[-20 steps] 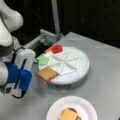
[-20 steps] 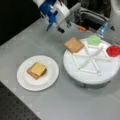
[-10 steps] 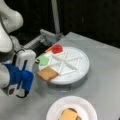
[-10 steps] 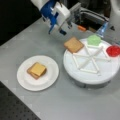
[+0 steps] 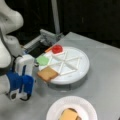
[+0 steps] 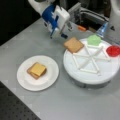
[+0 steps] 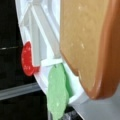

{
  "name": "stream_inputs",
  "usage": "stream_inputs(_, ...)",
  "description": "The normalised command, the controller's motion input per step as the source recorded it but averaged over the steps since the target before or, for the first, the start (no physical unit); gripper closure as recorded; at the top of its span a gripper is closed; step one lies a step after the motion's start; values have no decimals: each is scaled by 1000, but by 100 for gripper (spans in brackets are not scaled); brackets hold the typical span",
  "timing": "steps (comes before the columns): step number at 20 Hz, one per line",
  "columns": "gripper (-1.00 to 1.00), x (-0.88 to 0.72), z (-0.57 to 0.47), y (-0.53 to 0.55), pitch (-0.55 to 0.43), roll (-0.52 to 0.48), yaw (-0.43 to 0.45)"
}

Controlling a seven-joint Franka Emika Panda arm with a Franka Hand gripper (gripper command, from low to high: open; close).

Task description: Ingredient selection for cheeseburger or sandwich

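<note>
Grey desk (image 6: 75, 105) carries our divided tray (image 6: 92, 75); its bread slice (image 6: 73, 44) overhangs the rim just beside our hand (image 6: 65, 35), which is fully open.

My blue-and-white gripper (image 6: 58, 32) hangs over a grey tabletop (image 6: 75, 105). The white divided round tray (image 6: 90, 75) carries a tan-brown square bread slice (image 6: 73, 44), a pale green piece (image 6: 94, 39) and a red round piece (image 6: 113, 50). The white round plate (image 6: 26, 81) shows a yellow cheese square (image 6: 38, 69) over brown.
</note>
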Motion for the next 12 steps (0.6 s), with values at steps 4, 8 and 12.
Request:
stream_inputs(4, -100, 239, -197, -110, -92, 321, 88)
stream_inputs(8, -100, 204, -190, -80, -112, 297, 75)
stream_inputs(12, -100, 193, -149, -86, -115, 284, 66)
